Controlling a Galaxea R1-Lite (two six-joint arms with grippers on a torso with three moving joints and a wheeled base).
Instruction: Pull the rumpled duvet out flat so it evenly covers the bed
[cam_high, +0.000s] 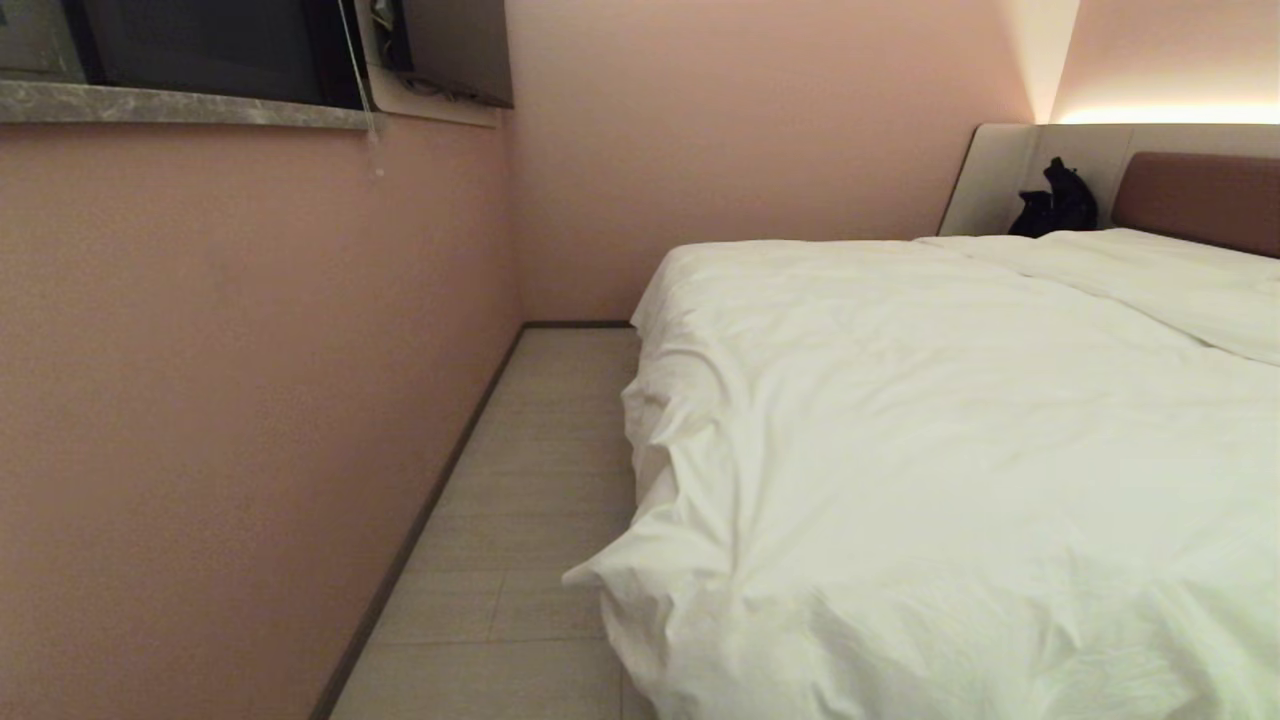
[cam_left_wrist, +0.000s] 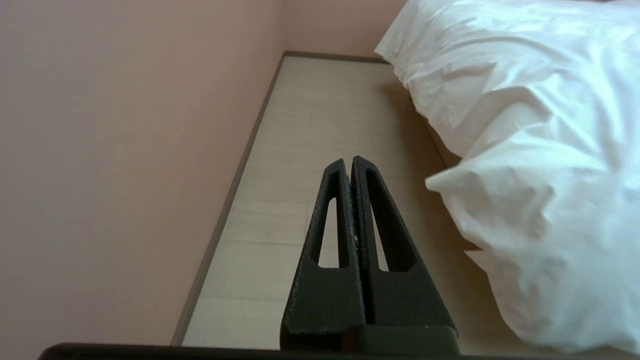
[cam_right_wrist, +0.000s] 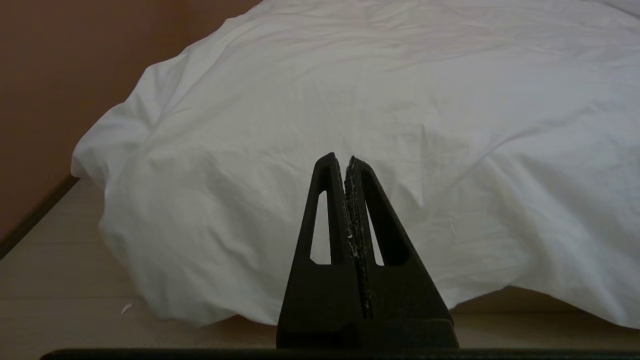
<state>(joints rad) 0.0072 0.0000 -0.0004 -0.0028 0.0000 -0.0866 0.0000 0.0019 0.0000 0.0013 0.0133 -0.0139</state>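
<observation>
Duvet (cam_high: 950, 450) overhangs pale floor (cam_high: 520, 520) by pink wall (cam_high: 230, 380) (both end effectors closed, empty).

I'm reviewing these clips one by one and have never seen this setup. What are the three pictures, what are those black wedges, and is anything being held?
This is a wheeled robot with two arms, each ending in a claw. The wide picture comes from a camera on its head, looking at a low bed with a reddish-brown padded headboard. A puffy, wrinkled white duvet is spread over the bed and hangs over its near corner toward the pale floor. A black bag-like object sits by the headboard.

The other two pictures come from cameras on the wrists. The black wedge in each is that arm's claw: the left claw points along the floor beside the bed, the right claw faces the hanging duvet. Both are shut and hold nothing; neither touches the duvet.
</observation>
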